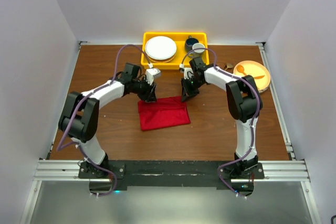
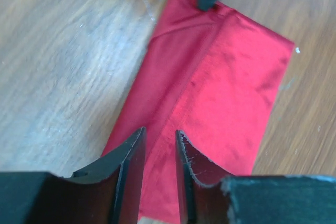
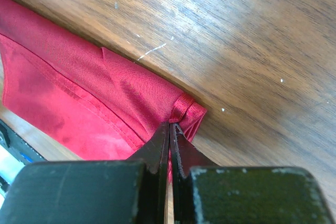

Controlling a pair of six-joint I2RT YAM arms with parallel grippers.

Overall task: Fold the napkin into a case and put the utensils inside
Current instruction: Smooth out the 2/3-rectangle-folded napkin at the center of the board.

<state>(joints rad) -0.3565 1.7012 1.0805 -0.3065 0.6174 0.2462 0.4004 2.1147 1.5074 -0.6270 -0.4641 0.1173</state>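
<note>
One napkin (image 3: 79, 90) corner, pinched in right pincer (image 3: 169, 126)

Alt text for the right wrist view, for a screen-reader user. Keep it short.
The right pincer, jaws shut, pinches a bunched corner of the folded red napkin lying on the brown wooden table. The cloth stretches away to the upper left, and bare wood fills the right side.
</note>
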